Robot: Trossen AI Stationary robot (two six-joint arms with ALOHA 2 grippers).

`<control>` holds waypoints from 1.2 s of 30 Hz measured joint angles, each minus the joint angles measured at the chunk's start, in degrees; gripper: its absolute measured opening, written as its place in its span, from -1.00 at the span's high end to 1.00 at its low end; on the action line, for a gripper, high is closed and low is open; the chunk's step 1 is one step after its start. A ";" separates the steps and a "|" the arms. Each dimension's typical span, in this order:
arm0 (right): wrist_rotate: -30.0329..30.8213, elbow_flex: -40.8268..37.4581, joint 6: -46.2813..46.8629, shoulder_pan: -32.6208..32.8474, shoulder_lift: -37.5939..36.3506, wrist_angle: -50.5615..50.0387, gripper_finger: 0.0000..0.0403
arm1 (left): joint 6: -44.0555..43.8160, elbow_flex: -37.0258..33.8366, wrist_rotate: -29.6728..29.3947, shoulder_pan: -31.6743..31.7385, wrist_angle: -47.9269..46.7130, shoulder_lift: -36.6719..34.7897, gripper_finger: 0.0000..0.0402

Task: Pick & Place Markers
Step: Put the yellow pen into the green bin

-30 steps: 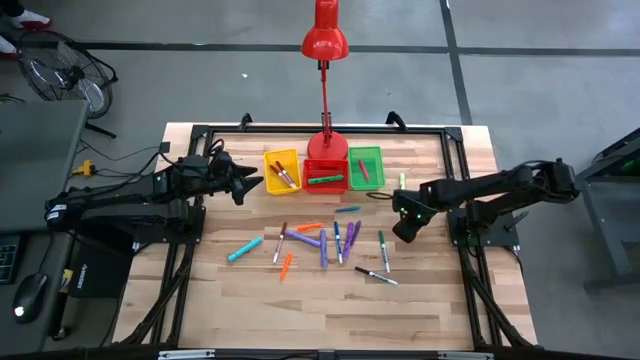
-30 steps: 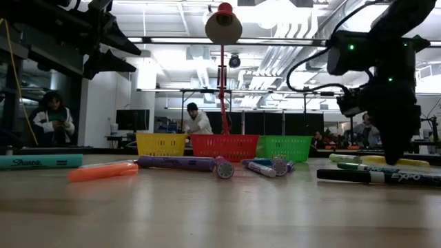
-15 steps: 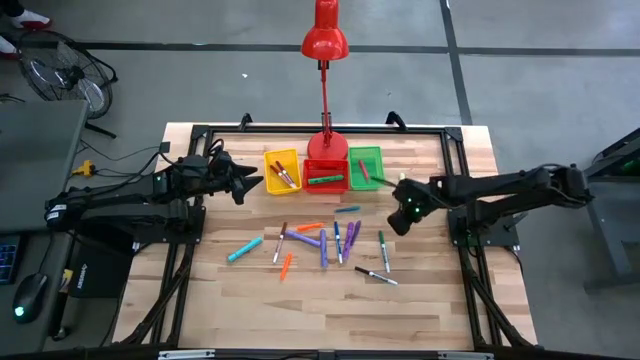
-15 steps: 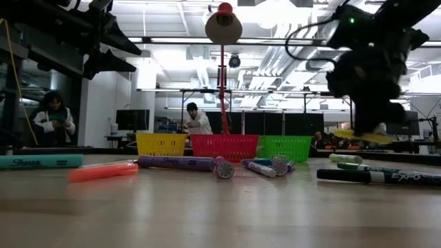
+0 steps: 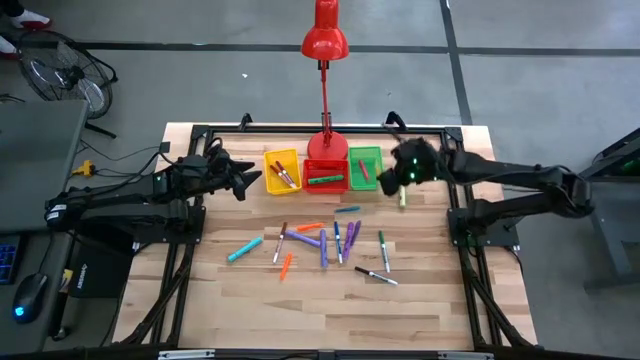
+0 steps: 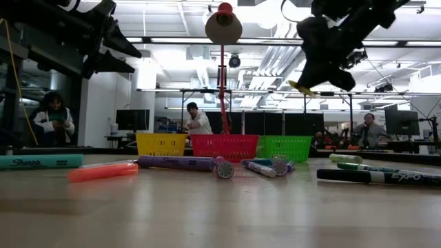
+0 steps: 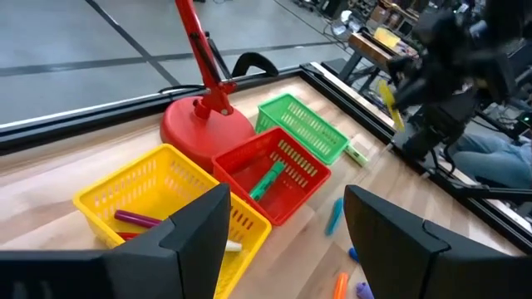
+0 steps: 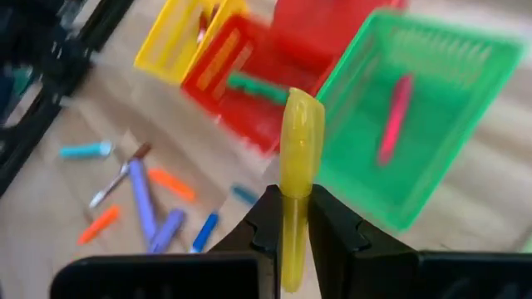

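Note:
My right gripper [image 5: 403, 186] hangs high over the table beside the green bin [image 5: 366, 167], shut on a yellow marker [image 8: 298, 158], which also shows in the low view [image 6: 302, 87]. Several markers [image 5: 322, 240] in many colours lie flat on the wooden table [image 5: 300, 310] in front of the bins. The yellow bin [image 5: 282, 170], the red bin [image 5: 325, 175] and the green bin each hold markers. My left gripper [image 7: 287, 241] stays open in the air to the left of the yellow bin, holding nothing. My right gripper pinches the yellow marker's barrel [image 8: 293, 203] between its two fingers [image 8: 268, 218], partway along its length. The fingers slant down from the table's right side and lie across the marker. The marker is lifted clear of the table, one end [image 8: 302, 104] sticking out past the fingers.
A red desk lamp stands with its base [image 5: 325, 150] behind the red bin, its stem and head [image 5: 325, 35] rising above the bins. A pale green marker [image 7: 358, 153] lies on the table to the right of the green bin. People sit in the room beyond [image 6: 198, 120].
My right gripper has risen from the table with the yellow marker and swung toward the far edge, up beside the green bin, tipping from pointing down to a slant. The marker is lifted clear. The left arm has kept still.

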 joint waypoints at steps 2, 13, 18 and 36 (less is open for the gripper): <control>0.29 1.02 -1.59 -2.46 0.18 -0.07 0.85 | 0.00 0.00 0.00 -0.01 0.03 -0.01 -0.16; -3.79 1.79 -6.67 -13.09 9.45 10.03 0.84 | 0.92 0.00 0.03 0.01 0.01 -0.08 -0.16; -5.98 1.85 -4.99 -13.59 16.29 13.01 0.85 | 1.32 0.00 0.04 -0.01 0.05 -0.08 -0.16; -7.83 1.83 -1.17 -13.82 23.63 15.35 0.84 | 0.01 0.13 -1.05 0.00 0.78 -0.08 -0.16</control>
